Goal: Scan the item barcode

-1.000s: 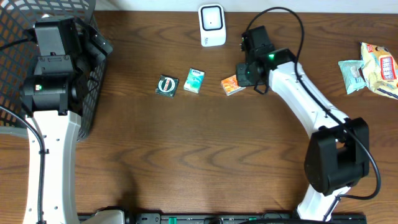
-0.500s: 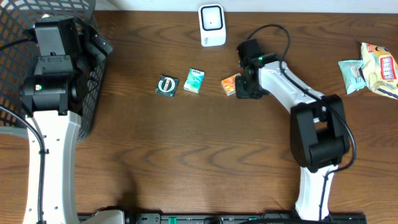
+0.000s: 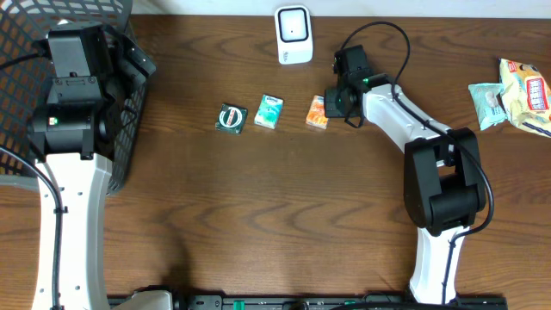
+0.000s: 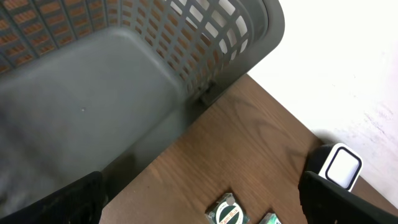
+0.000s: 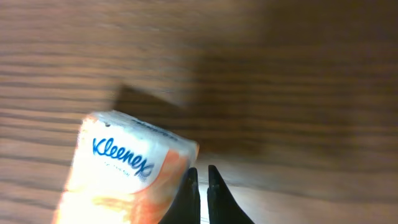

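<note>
Overhead, the orange-and-white Kleenex tissue pack [image 3: 317,113] lies on the brown wooden table [image 3: 258,215] near the white scanner [image 3: 294,34]. The right gripper [image 5: 200,193] is closed at its corner; the left gripper [image 4: 208,199] gapes wide.

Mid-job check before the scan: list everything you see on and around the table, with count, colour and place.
scanner: 1, white, far edge, centre
orange tissue pack: 1, orange and white, Kleenex print, in front of the scanner
teal tissue pack: 1, teal and white, left of the orange pack
dark green packet: 1, round logo, leftmost in that row
teal snack bag: 1, right edge
yellow snack bag: 1, yellow and red, right edge, beside the teal bag
basket: 1, grey mesh, far left corner
table: 1, brown wood
left gripper: open, empty, by the basket
right gripper: shut, tips at the orange pack's edge; grip unclear
</note>
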Controlling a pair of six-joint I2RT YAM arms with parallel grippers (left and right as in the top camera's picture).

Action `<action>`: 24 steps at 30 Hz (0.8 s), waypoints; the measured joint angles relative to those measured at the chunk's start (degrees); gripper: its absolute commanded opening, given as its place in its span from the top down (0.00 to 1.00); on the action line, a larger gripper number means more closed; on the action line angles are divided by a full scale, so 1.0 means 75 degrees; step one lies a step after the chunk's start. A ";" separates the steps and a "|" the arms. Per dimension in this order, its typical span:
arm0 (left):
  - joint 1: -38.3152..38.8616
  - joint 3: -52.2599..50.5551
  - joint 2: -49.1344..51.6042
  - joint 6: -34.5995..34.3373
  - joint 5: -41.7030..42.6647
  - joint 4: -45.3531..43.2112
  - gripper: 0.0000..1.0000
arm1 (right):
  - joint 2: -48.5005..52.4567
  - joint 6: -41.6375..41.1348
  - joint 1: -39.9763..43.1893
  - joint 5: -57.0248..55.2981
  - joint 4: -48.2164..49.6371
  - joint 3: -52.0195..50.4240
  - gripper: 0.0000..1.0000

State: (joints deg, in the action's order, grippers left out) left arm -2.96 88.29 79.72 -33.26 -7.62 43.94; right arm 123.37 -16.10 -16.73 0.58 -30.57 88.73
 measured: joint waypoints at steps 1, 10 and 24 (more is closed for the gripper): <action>0.0000 0.0000 0.0000 -0.0003 0.0000 0.0003 0.02 | 0.0000 0.0003 0.0000 0.0160 0.0076 0.0000 0.98; 0.0000 0.0000 0.0000 -0.0003 0.0000 0.0003 0.02 | 0.0000 -0.0015 0.0017 0.1521 0.0373 0.0000 0.90; 0.0000 0.0000 0.0000 -0.0003 0.0000 0.0003 0.02 | -0.0446 -0.0026 0.0323 0.1941 -0.0353 0.0000 0.20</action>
State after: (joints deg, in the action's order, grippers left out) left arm -2.96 88.29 79.72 -33.28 -7.62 43.97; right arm 120.03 -16.29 -14.31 15.14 -33.21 88.73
